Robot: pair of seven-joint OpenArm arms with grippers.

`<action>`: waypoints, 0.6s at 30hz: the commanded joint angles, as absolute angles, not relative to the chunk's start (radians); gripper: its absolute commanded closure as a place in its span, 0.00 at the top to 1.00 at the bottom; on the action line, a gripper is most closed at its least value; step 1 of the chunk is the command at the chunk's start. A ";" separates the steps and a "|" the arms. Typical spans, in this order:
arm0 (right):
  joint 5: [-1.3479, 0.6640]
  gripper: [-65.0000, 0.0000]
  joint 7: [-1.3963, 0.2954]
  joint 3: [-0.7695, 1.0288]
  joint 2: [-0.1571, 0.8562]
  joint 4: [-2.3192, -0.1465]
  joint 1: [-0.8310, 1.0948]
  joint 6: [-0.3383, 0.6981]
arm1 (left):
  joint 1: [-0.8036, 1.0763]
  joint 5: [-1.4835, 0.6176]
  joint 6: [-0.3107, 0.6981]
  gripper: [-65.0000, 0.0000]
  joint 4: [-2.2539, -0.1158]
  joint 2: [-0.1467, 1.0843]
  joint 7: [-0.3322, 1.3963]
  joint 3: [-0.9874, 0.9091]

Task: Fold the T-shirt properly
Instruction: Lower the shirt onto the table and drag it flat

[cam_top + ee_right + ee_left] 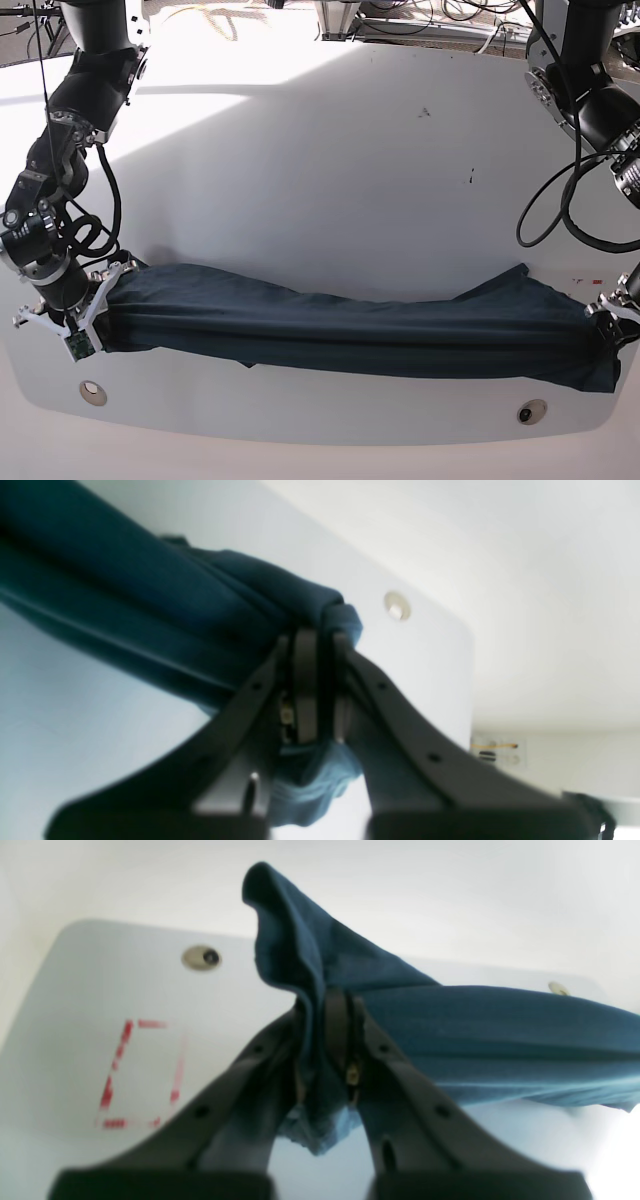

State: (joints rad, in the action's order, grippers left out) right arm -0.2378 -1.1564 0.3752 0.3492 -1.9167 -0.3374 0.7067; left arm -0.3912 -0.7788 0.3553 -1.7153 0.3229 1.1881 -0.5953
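The T-shirt [350, 335] is stretched into a long, bunched band across the near part of the white table [330, 170], held at either end by an arm. In the base view the dark navy cloth is seen running from the right gripper [100, 300] at the left side of the picture to the left gripper [607, 325] at the right side, with lengthwise folds along it and a loose corner raised near the left gripper's end.

In the left wrist view, the left gripper [337, 1040] is seen with its jaws pressed together on a gathered edge of the T-shirt [500, 1040]; a flap of cloth stands up above the jaws, a small tuft hangs out below them, and the rest is drawn off to the right. A red dashed rectangle [140, 1075] is marked on the table [100, 990] to the left, and a round hole [201, 958] is seen in the table beyond it.

In the right wrist view, the right gripper [315, 680] is likewise closed tightly on a bunch of the T-shirt [150, 610], with cloth bulging above and below the jaws and the main band pulled away to the upper left. A round hole [397, 606] is visible in the table [75, 720] near its rounded corner.
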 commanded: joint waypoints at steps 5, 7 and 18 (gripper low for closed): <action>-0.209 0.02 -1.148 0.475 0.288 -2.011 -0.137 0.698 | -0.217 -0.823 0.349 0.01 -1.796 0.344 1.178 -0.673; -0.209 0.02 -1.148 0.493 0.271 -2.018 -0.082 0.698 | -0.156 -0.851 0.349 0.01 -1.801 0.348 1.178 -0.691; -0.208 0.02 -1.148 0.578 0.202 -2.018 0.094 0.698 | 0.068 -0.955 0.349 0.01 -1.804 0.389 1.178 -0.753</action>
